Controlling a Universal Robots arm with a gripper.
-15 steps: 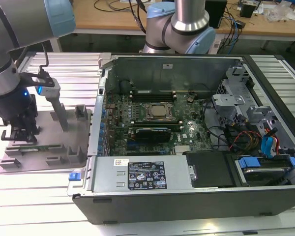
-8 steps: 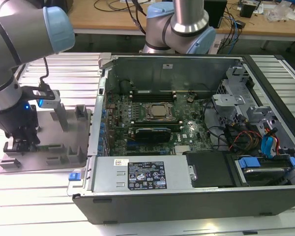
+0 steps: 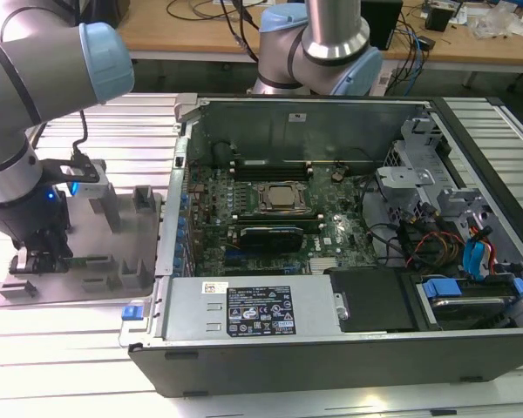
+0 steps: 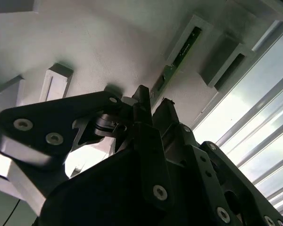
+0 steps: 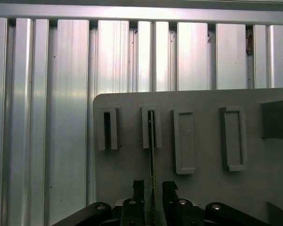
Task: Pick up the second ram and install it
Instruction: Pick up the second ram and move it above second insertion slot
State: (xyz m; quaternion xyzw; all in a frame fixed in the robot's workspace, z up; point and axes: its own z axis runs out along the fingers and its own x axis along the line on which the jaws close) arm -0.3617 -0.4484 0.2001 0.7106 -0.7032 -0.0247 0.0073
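grasp stage of the pick-up, judged from the pose. jaws stood narrowly parted astride the second ram (image 5: 153, 160), one dark metal fingertip (image 5: 138, 187) to each flat face with a sliver of gap on either side, so nothing was clamped. the ram, a thin green board seen edge-on in the first wrist view and as a long green strip (image 4: 179, 54) in the second wrist view, stood on edge in the holder tray (image 5: 127, 169), its far end seated in a slotted block (image 5: 145, 127). a clean grasp would likely call for the jaws to meet both faces squarely and for the stick to come straight out of its slot, since so thin a board could bind or flex if tilted.

the tray was matte grey plastic, flat, with raised rectangular pegs (image 5: 184, 141) in a row. it lay on a surface (image 5: 52, 117) of ribbed, glossy aluminium. in the exterior view the arm (image 3: 35, 87) hung over the tray (image 3: 61, 292) at the exterior view's left, well apart from the open computer case (image 3: 331, 331) and its motherboard (image 3: 279, 218); installation had not begun.
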